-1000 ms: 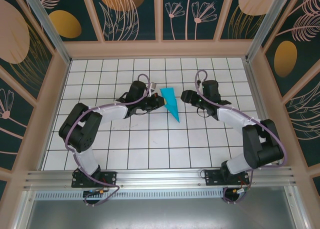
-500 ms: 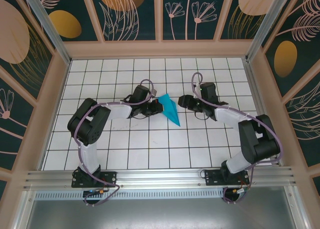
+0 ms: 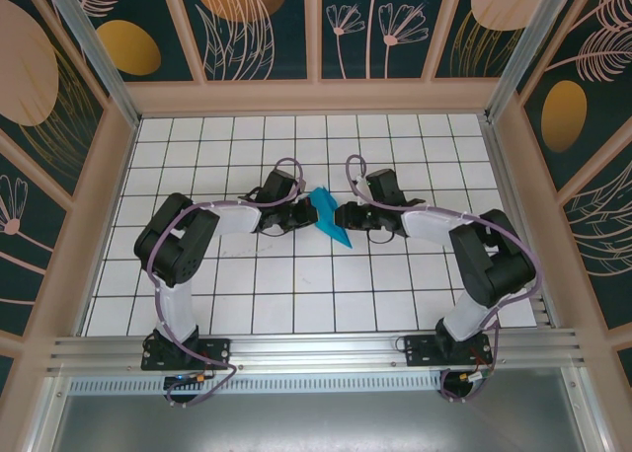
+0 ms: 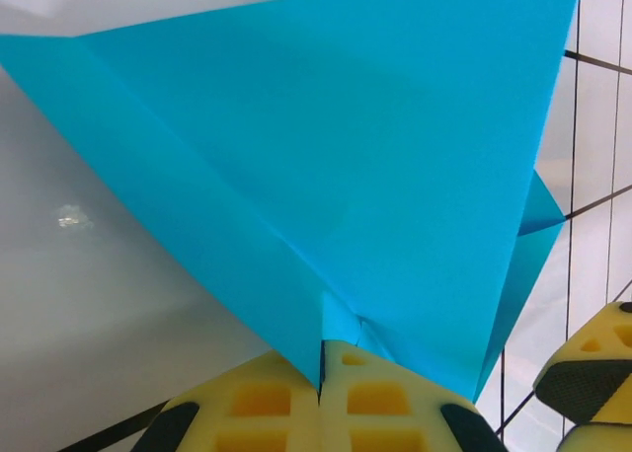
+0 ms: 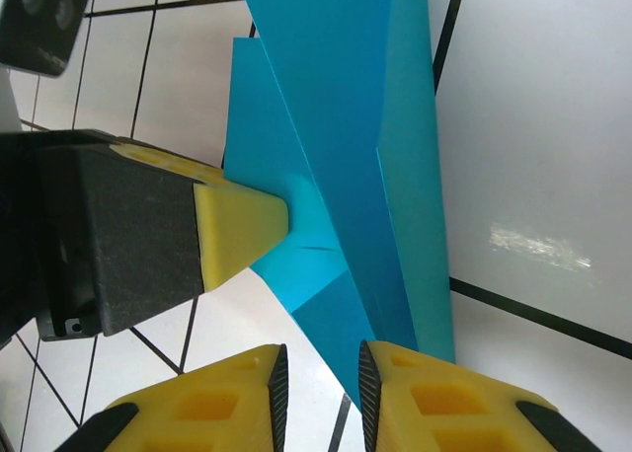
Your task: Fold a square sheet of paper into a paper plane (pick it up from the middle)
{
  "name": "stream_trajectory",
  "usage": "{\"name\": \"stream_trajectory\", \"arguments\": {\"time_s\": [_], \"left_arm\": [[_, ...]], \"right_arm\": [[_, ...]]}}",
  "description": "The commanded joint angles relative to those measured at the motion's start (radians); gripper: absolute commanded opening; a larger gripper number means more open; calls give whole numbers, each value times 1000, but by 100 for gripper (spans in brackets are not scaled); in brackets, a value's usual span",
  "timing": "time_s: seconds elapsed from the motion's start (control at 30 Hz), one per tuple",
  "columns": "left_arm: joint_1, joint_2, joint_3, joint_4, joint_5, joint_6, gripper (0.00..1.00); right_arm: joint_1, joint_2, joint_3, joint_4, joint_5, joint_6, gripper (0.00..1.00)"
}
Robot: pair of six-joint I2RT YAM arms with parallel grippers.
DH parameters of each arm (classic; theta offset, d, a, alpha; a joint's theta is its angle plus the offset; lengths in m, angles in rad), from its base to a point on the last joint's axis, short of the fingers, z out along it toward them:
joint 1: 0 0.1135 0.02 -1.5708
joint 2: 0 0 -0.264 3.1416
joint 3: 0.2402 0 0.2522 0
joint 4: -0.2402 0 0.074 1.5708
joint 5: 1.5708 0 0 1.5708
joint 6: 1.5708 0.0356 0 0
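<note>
The paper plane (image 3: 329, 218) is a folded cyan-blue dart, held a little above the white grid table between the two arms. My left gripper (image 3: 309, 215) is shut on the plane's centre fold (image 4: 336, 329), and the wings (image 4: 346, 146) spread out beyond its yellow jaws. My right gripper (image 3: 342, 218) is on the plane's other side. It (image 5: 321, 363) is open with a narrow gap, and the plane's lower point (image 5: 346, 334) hangs just before its right pad. In the right wrist view, the left gripper's yellow fingertip (image 5: 242, 230) presses the plane (image 5: 336, 107).
The white grid table (image 3: 296, 284) is ringed by a wooden frame (image 3: 316, 97) with patterned walls. Both arms' bases are bolted to the rail (image 3: 316, 351) at the near edge. The right gripper's fingertip (image 4: 592, 373) shows at the left wrist view's lower right.
My right gripper has moved left, up to the plane. The left gripper still holds the plane by its left side, tilted, slightly lower.
</note>
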Motion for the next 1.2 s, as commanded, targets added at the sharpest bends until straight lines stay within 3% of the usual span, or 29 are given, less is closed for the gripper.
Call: {"name": "stream_trajectory", "arguments": {"time_s": [0.0, 0.63, 1.17], "left_arm": [[-6, 23, 23, -31, -14, 17, 0], [-5, 32, 29, -39, -6, 18, 0], [-5, 46, 41, -48, -16, 5, 0]], "right_arm": [[9, 21, 35, -20, 11, -28, 29], [16, 84, 67, -82, 79, -48, 32], [38, 27, 13, -127, 94, -54, 35]]}}
